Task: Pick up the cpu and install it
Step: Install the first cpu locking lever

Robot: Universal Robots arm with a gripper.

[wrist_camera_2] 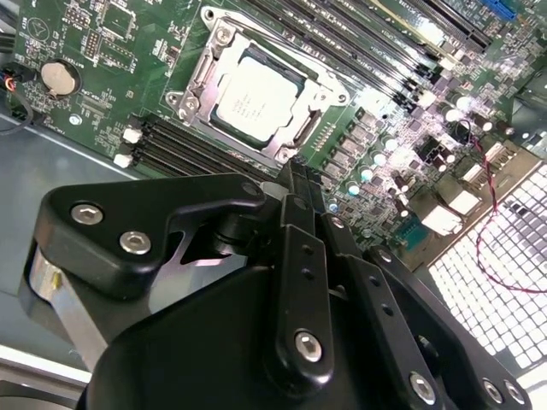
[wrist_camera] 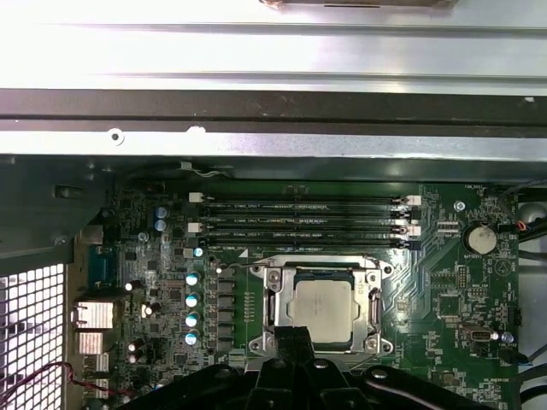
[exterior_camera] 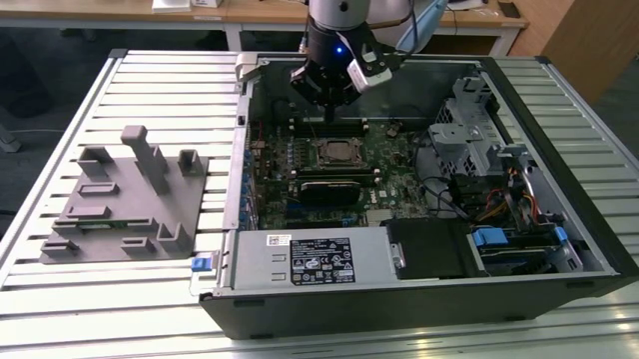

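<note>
The cpu [exterior_camera: 337, 152] is a small silvery square lying flat inside the metal-framed socket [exterior_camera: 316, 143] on the motherboard of the open computer case [exterior_camera: 559, 149]. It appears in both wrist views, at cpu [wrist_camera_2: 256, 98] and cpu [wrist_camera: 323, 312]. My gripper [exterior_camera: 330, 116] hangs inside the case just above the board, on the far side of the socket beside the memory slots [wrist_camera: 303, 224]. Its two black fingers [wrist_camera_2: 299, 222] are pressed together with nothing between them. The gripper [wrist_camera: 291, 335] tip overlaps the socket's edge in the first wrist view.
A grey moulded fixture [exterior_camera: 125, 198] with upright posts stands on the slatted table at the exterior view's left. Inside the case are a silver-grey power supply [exterior_camera: 314, 258], a drive cage [exterior_camera: 469, 142] with cables, and a blue-tabbed bay [exterior_camera: 499, 243].
</note>
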